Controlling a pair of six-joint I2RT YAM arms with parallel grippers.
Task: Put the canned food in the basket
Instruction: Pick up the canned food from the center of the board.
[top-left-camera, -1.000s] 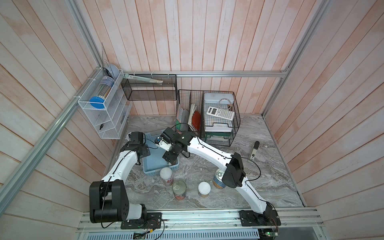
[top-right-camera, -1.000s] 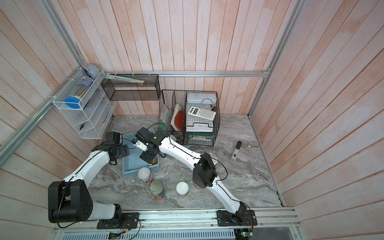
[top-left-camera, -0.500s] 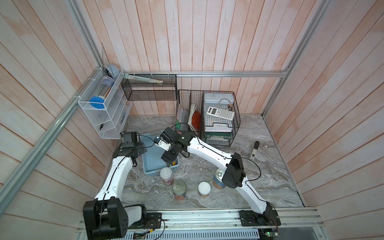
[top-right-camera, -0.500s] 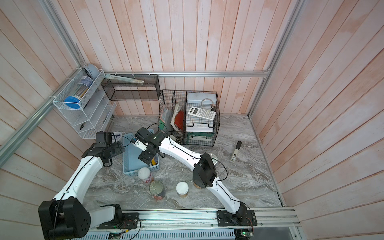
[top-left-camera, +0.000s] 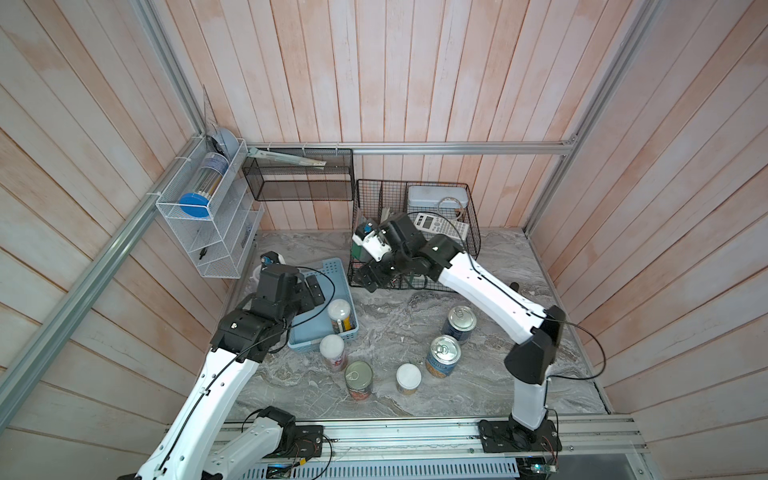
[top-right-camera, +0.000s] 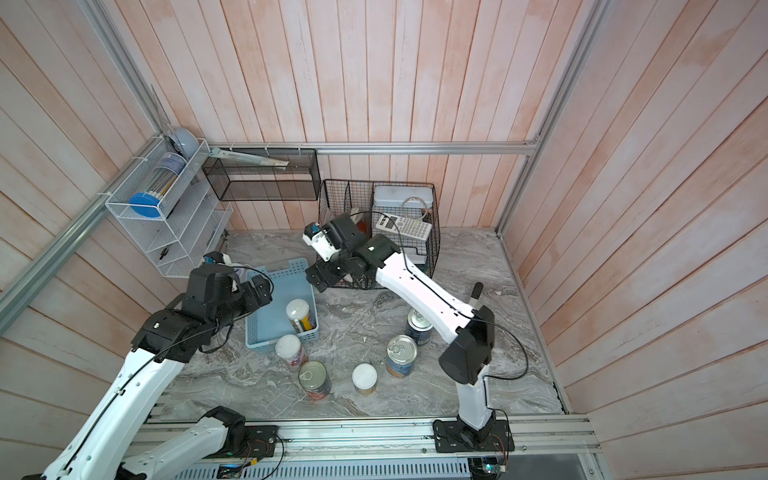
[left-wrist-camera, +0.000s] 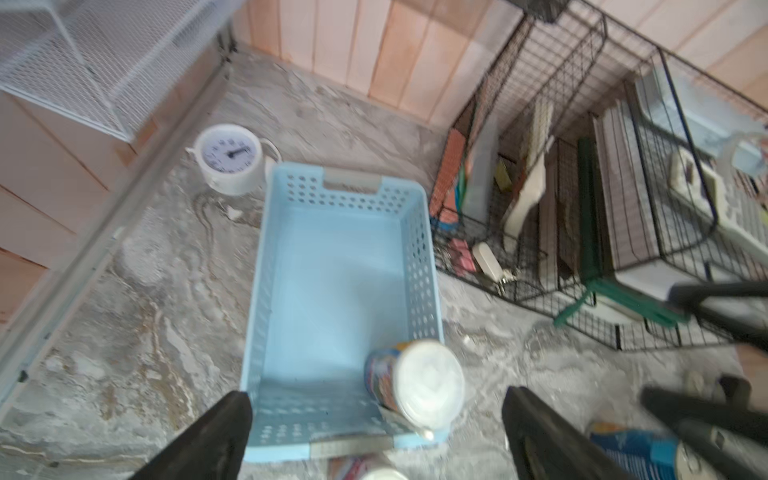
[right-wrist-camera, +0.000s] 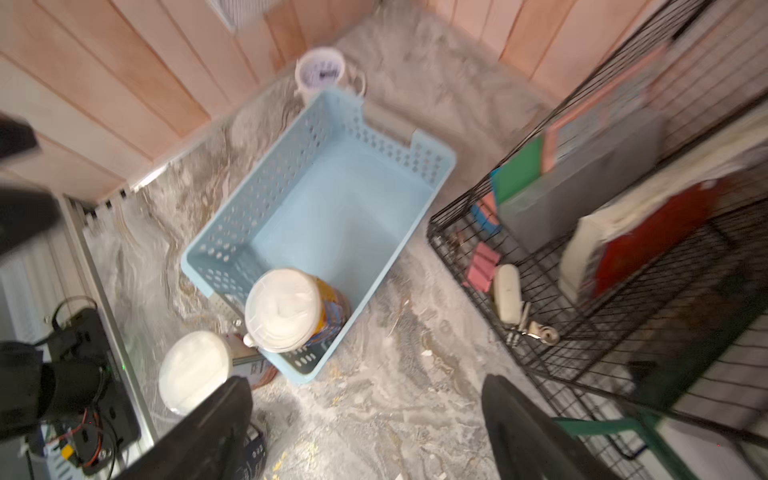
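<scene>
The basket (top-left-camera: 332, 268) is my landmark. One white-lidded jar (top-left-camera: 340, 313) stands upright inside it, in the near corner on the side facing the black wire organiser (top-left-camera: 374, 195). Standing in a corner, it leaves most of the basket floor free, and I think that is the reason for this place.

The other five pieces are outside the basket, all upright on the marble. A second jar (top-left-camera: 333, 353) stands just beside the near end wall. The red can (top-left-camera: 358, 380), a third jar (top-left-camera: 408, 378) and two blue cans (top-left-camera: 444, 355) stand further out, towards the organiser's side.

The left gripper (top-left-camera: 313, 291) hovers over the basket wall away from the organiser, with its jaws wide and nothing between them. The right gripper (top-left-camera: 368, 278) hangs between the basket and the organiser, also wide and empty. So, in my judgement, one can is delivered and the next must be fetched.

Both top views show all six pieces and both arms, but the details are small. The left wrist view shows the perforated walls and a small white dial (left-wrist-camera: 228, 158) just left of the basket's far left corner, which the left arm mostly hides from above. The right wrist view shows the second jar very near the end wall, but it is blurred and I cannot tell if they touch.
</scene>
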